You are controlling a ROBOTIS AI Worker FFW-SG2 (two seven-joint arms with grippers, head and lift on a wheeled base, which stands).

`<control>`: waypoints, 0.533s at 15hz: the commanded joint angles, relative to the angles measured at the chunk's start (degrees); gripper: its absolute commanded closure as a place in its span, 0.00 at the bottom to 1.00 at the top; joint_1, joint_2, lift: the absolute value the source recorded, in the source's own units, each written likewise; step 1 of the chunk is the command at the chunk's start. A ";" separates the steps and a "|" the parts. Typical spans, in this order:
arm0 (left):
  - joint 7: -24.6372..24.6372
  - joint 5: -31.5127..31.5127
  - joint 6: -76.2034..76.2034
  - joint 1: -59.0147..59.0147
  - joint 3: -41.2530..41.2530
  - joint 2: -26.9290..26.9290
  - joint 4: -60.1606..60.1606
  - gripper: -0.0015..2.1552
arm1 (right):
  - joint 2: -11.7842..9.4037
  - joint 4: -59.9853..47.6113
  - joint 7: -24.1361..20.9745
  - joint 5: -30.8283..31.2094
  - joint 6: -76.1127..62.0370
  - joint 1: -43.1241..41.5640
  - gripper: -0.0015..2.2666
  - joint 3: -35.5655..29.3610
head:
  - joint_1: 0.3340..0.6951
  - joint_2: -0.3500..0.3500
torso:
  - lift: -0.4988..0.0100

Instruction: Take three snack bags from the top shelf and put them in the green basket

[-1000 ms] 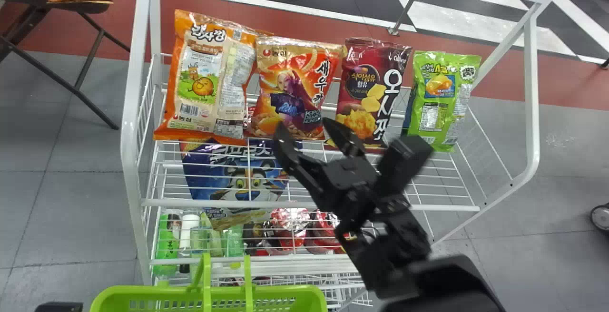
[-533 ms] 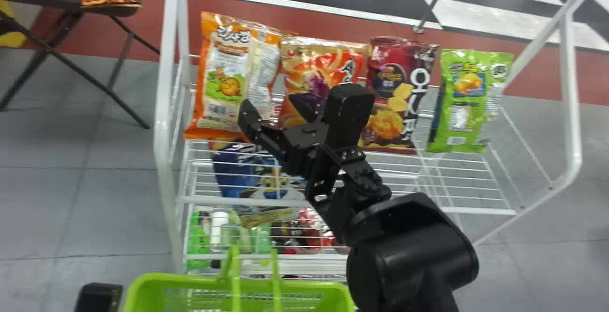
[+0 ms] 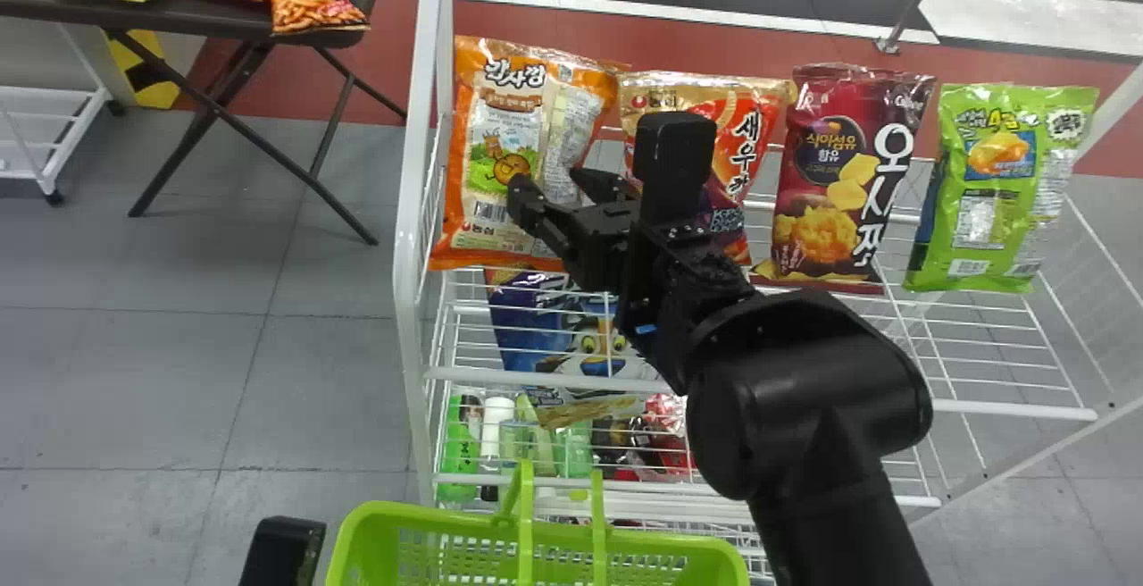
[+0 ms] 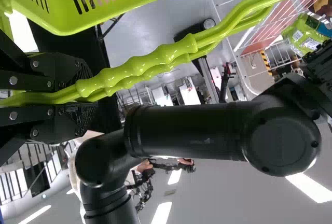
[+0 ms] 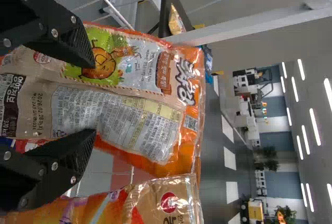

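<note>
Orange snack bag (image 3: 509, 126), upper centre, faced by spread fingers of right gripper (image 5: 93, 99): pick staged, pinch due. Basket handles (image 4: 137, 68) pinched by left gripper (image 4: 89, 97).

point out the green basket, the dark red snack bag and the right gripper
green basket (image 3: 464, 523), head view, on its rim
dark red snack bag (image 3: 835, 182), head view, middle of its front
right gripper (image 5: 94, 98), right wrist view, midway between its parted fingertips
</note>
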 commanded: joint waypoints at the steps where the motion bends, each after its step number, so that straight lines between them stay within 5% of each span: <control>1: 0.18 0.03 0.00 -0.64 -0.59 -0.02 0.25 0.49 | -0.65 -1.51 0.84 1.23 2.14 0.35 0.88 0.50 | 1.00 0.31 | 0.92; 8: 0.53 0.03 0.17 -2.48 -2.35 0.51 0.87 0.49 | -2.06 -5.73 6.38 1.85 2.50 2.90 0.90 -1.00 | 1.00 0.27 | 0.92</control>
